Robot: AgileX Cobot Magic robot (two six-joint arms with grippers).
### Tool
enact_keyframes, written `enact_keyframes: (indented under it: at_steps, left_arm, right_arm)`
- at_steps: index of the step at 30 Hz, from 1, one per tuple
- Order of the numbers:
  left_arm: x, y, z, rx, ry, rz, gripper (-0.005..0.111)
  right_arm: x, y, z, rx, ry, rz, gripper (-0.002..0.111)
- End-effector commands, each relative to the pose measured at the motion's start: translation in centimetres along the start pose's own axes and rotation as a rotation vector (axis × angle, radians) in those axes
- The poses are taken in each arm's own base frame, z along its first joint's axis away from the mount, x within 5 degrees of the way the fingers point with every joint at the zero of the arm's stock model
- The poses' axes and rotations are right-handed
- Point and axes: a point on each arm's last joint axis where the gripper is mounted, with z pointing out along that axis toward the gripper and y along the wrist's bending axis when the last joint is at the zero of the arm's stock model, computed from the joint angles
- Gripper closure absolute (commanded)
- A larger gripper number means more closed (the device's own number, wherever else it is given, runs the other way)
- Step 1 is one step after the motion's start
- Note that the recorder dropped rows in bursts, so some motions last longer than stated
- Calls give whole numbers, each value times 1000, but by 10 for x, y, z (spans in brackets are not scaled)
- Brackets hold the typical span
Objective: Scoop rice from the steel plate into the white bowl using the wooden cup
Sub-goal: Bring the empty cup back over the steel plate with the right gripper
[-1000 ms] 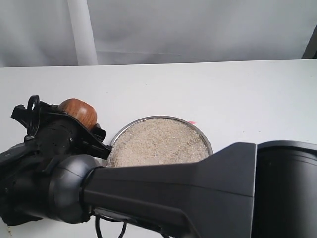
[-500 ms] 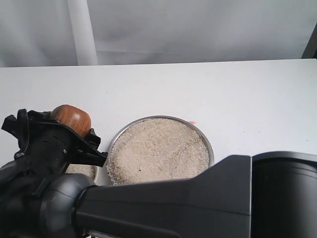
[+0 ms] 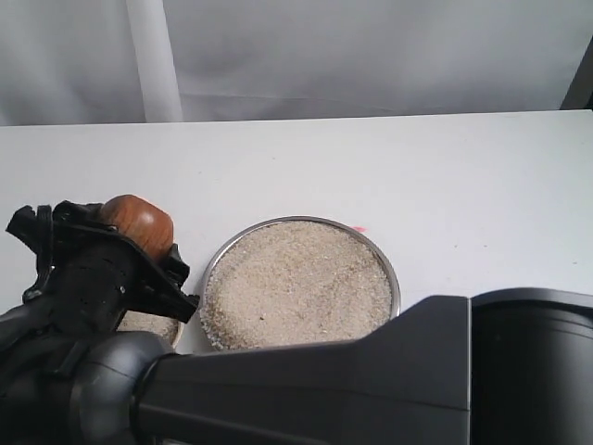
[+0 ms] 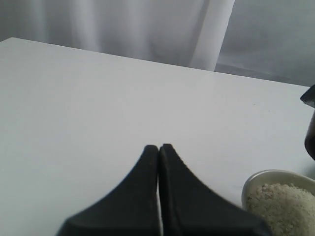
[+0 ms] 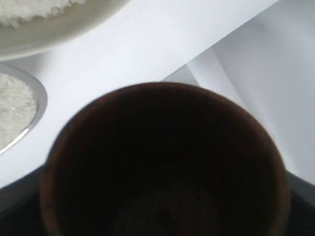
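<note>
My right gripper [image 3: 125,248] reaches across to the left and is shut on the wooden cup [image 3: 137,222], held above the far side of the white bowl [image 3: 172,326]. The bowl is mostly hidden under the gripper; some rice [image 3: 146,324] shows in it. In the right wrist view the cup's dark inside [image 5: 162,162] fills the lower middle and dark, blurred fingers show at both sides. The steel plate [image 3: 393,274] lies to the right, heaped with rice [image 3: 296,283]. My left gripper [image 4: 158,147] is shut and empty above bare table, left of the white bowl [image 4: 256,181].
The right arm's black body [image 3: 371,371] covers the front of the table and the plate's near rim. A pale curtain [image 3: 306,56] hangs behind the table's far edge. A small pink mark [image 3: 359,229] sits by the plate.
The right gripper has carried the wooden cup leftward, off the steel plate's edge. More of the plate's rice is uncovered, and part of the bowl now shows under the gripper.
</note>
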Motion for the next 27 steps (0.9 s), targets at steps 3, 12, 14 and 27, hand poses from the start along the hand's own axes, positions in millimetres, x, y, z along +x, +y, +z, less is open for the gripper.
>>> enact_keyframes:
  at_steps: [3, 12, 14, 27]
  left_arm:
    - [-2, -1, -1, 9, -10, -6, 107]
    - [-2, -1, -1, 9, -10, -6, 107]
    - [-2, -1, -1, 9, -10, -6, 107]
    - [-2, -1, -1, 9, -10, -6, 107]
  right_arm:
    - [44, 9, 3, -236, -52, 338, 108]
    - [162, 24, 23, -430, -26, 686, 108]
    - [171, 32, 35, -455, -1, 696, 108]
    - [144, 99, 116, -552, 154, 362, 108]
